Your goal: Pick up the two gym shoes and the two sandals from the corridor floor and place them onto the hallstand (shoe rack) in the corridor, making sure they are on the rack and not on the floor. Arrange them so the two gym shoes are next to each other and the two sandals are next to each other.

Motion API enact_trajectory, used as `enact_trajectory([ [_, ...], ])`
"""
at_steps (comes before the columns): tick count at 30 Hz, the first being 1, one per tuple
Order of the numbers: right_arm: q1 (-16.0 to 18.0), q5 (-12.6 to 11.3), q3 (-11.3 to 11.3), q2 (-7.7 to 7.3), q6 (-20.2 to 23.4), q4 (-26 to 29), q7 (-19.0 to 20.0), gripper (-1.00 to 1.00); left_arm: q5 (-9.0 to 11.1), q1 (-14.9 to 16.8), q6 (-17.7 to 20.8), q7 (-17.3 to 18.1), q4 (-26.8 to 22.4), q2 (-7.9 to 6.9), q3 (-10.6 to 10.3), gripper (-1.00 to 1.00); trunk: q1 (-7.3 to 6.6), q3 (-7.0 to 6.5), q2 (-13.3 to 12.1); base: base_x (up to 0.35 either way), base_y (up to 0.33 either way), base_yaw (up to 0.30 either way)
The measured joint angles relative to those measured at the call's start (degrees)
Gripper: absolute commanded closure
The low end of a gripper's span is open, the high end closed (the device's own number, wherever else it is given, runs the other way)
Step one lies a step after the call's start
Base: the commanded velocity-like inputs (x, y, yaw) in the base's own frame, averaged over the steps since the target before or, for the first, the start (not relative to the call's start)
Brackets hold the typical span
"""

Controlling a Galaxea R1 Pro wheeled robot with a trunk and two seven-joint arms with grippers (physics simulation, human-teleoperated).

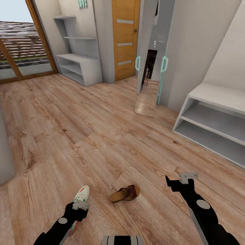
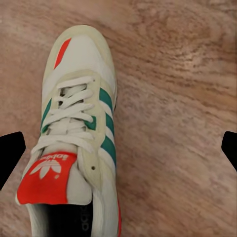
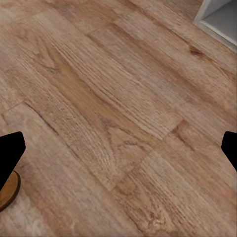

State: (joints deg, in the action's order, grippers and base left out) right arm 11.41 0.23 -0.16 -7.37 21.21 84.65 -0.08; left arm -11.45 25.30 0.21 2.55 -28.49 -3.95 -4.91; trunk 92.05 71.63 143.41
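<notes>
One gym shoe, off-white with green stripes and a red tongue, lies on the corridor floor at the bottom left. My left gripper hovers open right over its laces; in the left wrist view the gym shoe lies between the spread fingertips, untouched. One brown sandal lies just right of the shoe, and its edge shows in the right wrist view. My right gripper hangs open over bare floor, right of the sandal. Two grey units look like the hallstand: one close at right, one far back left under floating shelves.
A tall mirror panel leans by the wall ahead, beside an orange door. A glass door opens to the outside at far left. A grey block edge stands at the left.
</notes>
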Motion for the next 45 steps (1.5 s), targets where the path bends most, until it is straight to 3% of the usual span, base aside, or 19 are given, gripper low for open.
enact_trajectory([
  [8,0.0,0.0,0.0,0.01,0.0,0.0,0.0,-1.0,-0.1,-0.2,0.0,-0.1,0.1,-0.7,0.3,-1.0,0.0,0.0,0.0,0.0,0.0,0.0],
  [9,0.0,0.0,0.0,0.0,0.0,0.0,0.0,-1.0,0.1,-0.5,-0.2,-0.3,0.1,-1.88,0.4,-1.0,0.0,0.0,0.0,0.0,0.0,0.0],
  [13,0.0,0.0,0.0,0.0,0.0,0.0,0.0,-1.0,0.2,-0.7,-0.2,-0.4,0.2,-2.57,0.5,-1.0,0.0,0.0,0.0,0.0,0.0,0.0],
  [25,0.0,-0.1,-0.1,0.0,-0.1,0.1,0.0,-1.0,0.3,-0.9,-0.3,-0.7,0.2,-3.3,0.6,-1.0,0.0,0.0,0.0,0.0,0.0,0.0],
  [33,0.0,-0.1,-0.2,0.0,-0.1,0.2,0.0,-1.0,0.3,-0.9,-0.2,-2.7,0.2,-3.46,0.7,-1.0,0.0,0.0,0.0,0.0,0.0,0.0],
  [45,0.0,-0.1,-0.2,0.0,0.0,0.3,0.0,-1.0,0.3,-0.9,-0.1,-3.5,0.2,-3.4,0.8,-1.0,0.26,2.73,0.1,0.0,0.0,0.033],
])
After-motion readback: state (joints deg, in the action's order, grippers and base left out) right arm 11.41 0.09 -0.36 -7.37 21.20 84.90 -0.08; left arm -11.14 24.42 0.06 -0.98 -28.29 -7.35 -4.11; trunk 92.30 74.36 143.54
